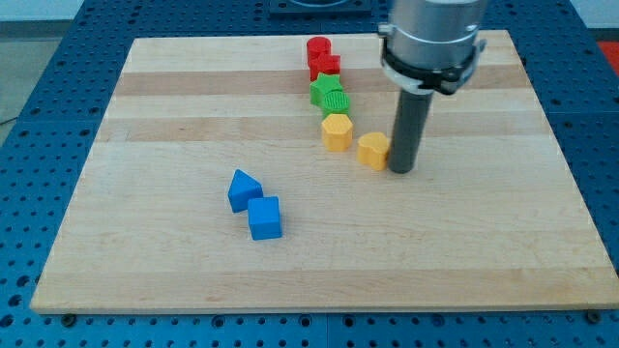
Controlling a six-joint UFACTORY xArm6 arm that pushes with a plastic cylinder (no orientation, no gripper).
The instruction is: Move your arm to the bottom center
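Note:
My tip (400, 170) rests on the wooden board (145, 145), right of centre, touching or almost touching the right side of a yellow block (372, 150). A yellow hexagonal block (337, 131) lies just left of that one. Above them stand a green block (330, 96), then a red block (326, 66) and a red cylinder (317, 48) near the view's top. A blue triangular block (243, 188) and a blue cube (264, 217) sit together at lower left of centre, far from my tip.
The board's edges are ringed by a blue perforated table (39, 58). The arm's grey body (432, 39) hangs over the board's top right, hiding part of it.

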